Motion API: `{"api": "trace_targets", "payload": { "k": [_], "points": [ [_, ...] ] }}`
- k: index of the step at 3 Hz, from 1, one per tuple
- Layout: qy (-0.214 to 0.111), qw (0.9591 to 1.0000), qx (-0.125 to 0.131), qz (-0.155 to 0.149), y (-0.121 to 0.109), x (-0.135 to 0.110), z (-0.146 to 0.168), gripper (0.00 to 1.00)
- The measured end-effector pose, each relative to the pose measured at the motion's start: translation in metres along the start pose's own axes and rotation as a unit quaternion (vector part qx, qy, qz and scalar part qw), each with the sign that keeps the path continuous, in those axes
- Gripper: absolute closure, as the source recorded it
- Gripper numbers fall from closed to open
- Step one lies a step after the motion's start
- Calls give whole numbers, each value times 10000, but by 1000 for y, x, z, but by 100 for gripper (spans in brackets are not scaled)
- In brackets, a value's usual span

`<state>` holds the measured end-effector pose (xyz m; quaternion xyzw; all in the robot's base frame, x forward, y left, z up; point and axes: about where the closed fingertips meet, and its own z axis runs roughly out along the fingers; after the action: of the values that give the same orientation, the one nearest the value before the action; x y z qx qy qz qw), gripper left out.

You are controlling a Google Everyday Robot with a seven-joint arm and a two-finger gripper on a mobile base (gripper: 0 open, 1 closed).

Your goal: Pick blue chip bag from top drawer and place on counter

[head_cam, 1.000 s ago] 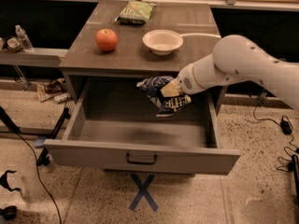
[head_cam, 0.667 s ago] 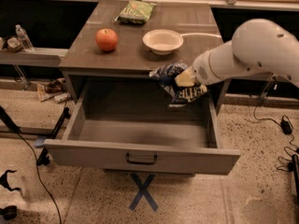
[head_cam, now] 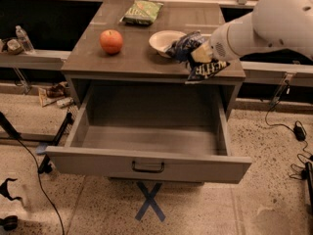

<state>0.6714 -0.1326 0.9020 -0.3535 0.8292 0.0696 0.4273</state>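
My gripper [head_cam: 199, 54] is shut on the blue chip bag [head_cam: 198, 58], a crinkled navy bag with white lettering. It holds the bag above the front right part of the counter [head_cam: 127, 58], the bag's lower end hanging over the counter's front edge. The top drawer [head_cam: 146, 163] is pulled fully open below, and its inside shows nothing. Its dark pull handle [head_cam: 147, 168] is at the middle of the front panel. My white arm [head_cam: 264, 23] reaches in from the right.
On the counter are a red apple [head_cam: 111, 41], a white bowl [head_cam: 166, 40] just left of the held bag, and a green chip bag [head_cam: 142, 11] at the back. A blue tape cross [head_cam: 150, 202] marks the floor. Cables lie on the floor at left and right.
My gripper has lifted the blue chip bag up out of the drawer to counter height and moved it slightly right and back.
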Motion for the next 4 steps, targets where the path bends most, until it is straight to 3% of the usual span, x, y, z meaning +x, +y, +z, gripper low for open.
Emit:
{"api": "trace_targets", "payload": {
  "k": [1, 2, 3, 4],
  "points": [
    [-173, 9998, 105, -55, -29, -16, 14, 86],
    [-294, 9996, 6, 0, -46, -20, 43, 63],
    [-516, 9984, -153, 160, -51, -23, 84, 32],
    [-732, 9971, -178, 121, -53, -36, 101, 8]
  ]
}}
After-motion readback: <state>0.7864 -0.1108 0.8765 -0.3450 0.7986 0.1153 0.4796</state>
